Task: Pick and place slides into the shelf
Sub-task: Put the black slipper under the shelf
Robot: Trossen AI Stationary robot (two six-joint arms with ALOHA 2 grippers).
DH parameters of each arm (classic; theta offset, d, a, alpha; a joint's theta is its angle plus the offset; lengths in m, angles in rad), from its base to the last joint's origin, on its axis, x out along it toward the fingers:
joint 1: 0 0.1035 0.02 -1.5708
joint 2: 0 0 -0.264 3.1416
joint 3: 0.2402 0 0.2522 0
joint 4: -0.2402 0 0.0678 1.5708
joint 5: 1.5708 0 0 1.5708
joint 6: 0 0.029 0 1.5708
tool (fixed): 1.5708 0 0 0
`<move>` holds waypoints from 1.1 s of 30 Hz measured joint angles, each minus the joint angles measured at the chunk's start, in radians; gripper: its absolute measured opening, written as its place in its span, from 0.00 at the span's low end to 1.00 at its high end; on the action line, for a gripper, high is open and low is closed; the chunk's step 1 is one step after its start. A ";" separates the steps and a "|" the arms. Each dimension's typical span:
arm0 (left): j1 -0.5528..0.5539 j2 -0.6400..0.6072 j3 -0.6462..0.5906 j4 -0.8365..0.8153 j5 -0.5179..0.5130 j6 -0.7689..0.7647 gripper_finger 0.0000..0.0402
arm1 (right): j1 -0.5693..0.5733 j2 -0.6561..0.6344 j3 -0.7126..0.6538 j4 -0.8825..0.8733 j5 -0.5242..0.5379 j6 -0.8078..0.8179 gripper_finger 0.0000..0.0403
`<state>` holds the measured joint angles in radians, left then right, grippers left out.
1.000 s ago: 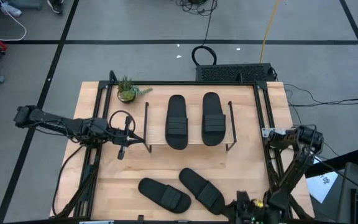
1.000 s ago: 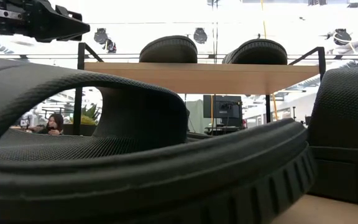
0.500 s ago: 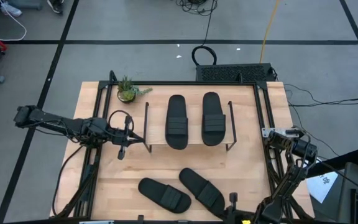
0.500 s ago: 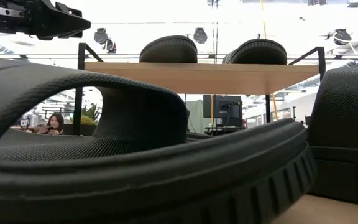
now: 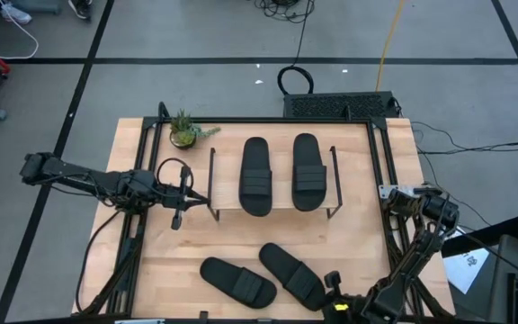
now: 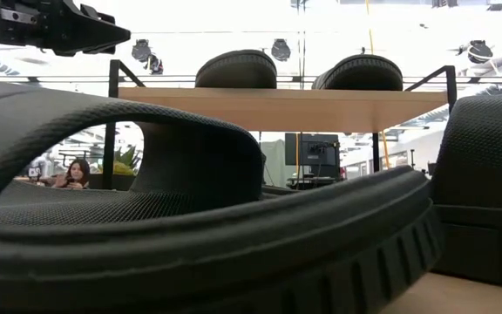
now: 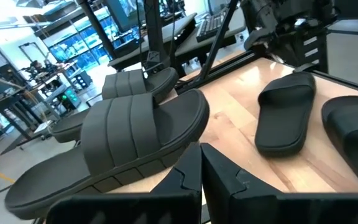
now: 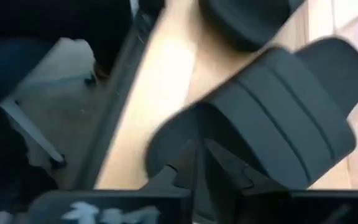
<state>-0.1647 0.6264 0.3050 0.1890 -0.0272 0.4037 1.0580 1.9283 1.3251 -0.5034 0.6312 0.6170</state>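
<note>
The shelf (image 5: 272, 209) stands mid-table with two black slides (image 5: 256, 175) (image 5: 308, 171) lying on its plank. Two more slides (image 5: 237, 281) (image 5: 292, 274) lie flat on the table near its front edge and fill the low view (image 6: 190, 244). My left gripper (image 5: 198, 202) hangs shut just left of the shelf's left legs, higher than the plank, and is seen shut in its wrist view (image 7: 201, 168). My right gripper (image 5: 333, 286) is at the near edge, close over the near end of the right-hand table slide (image 8: 278, 118). Its fingers are together (image 8: 197, 152). Whether it touches the slide, I cannot tell.
A small potted plant (image 5: 185, 130) sits at the table's far left corner. Black frame rails (image 5: 380, 180) run along the table's sides. A black box and cables (image 5: 340, 103) lie beyond the far edge. Bare wood lies between the shelf and the near slides. A person (image 6: 77, 173) sits far behind.
My right arm has sunk lower at the table's near right corner, and its wrist has rolled. Its gripper has shifted a little toward the right-hand slide on the table. The slides and the shelf have stayed where they were.
</note>
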 joint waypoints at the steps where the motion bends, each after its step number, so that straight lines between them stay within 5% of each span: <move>1: 0.000 0.000 0.000 0.000 -0.001 -0.004 0.01 | 0.003 -0.012 0.000 0.001 0.016 -0.001 0.08; 16: 0.000 0.001 0.000 0.012 -0.028 -0.052 0.01 | 0.009 -0.012 -0.002 -0.101 0.205 -0.136 0.71; 33: 0.000 0.002 0.000 -0.010 -0.028 -0.059 0.03 | -0.011 0.114 -0.003 -0.074 0.387 -0.250 0.71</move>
<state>-0.1646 0.6281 0.3050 0.1792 -0.0549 0.3443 1.0474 2.0422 1.3220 -0.5777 1.0178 0.3669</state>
